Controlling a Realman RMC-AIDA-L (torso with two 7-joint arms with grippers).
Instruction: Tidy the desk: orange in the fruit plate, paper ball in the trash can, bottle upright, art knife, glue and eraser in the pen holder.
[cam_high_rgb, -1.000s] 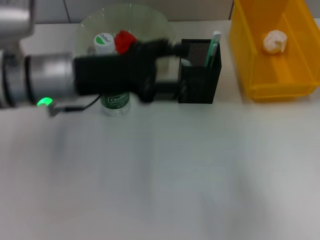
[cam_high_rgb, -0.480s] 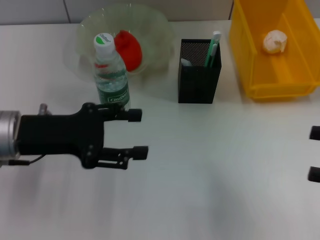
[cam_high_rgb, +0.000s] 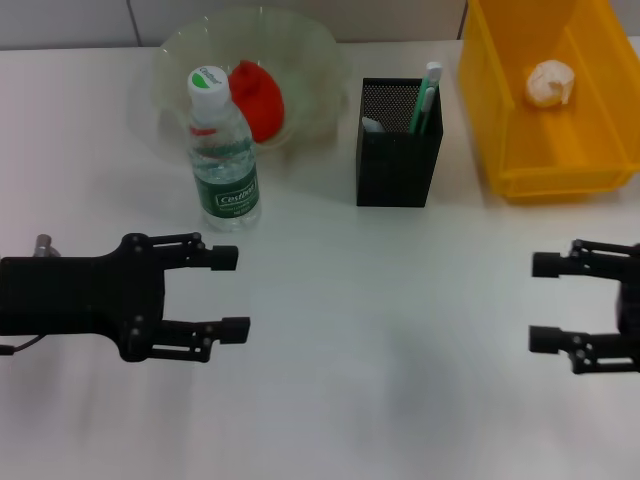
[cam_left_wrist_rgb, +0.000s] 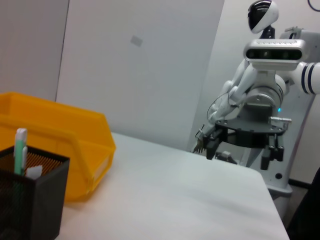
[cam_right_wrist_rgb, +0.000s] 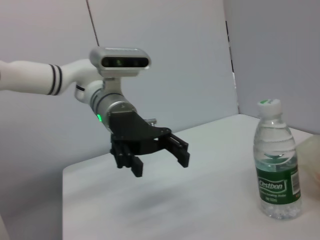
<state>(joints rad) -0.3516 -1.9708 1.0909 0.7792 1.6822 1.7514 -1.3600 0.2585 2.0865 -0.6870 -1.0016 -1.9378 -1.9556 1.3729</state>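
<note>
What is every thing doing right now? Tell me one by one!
bottle: standing upright, cap on.
orange: lying in the fruit plate.
paper ball: lying in the trash can.
pen holder: upright, pens sticking out.
left gripper: open, empty, above the table.
right gripper: open, empty, above the table.

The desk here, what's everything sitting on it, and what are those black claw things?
Fruit plate: one, pale green, far left.
Orange: one, red-orange, in the fruit plate.
Bottle: one, clear with green label, upright before the plate.
Pen holder: one, black mesh, centre back, holding green-white pens.
Trash can: one, yellow, far right.
Paper ball: one, white, inside the trash can.
Left gripper: black, open, near left.
Right gripper: black, open, near right.
</note>
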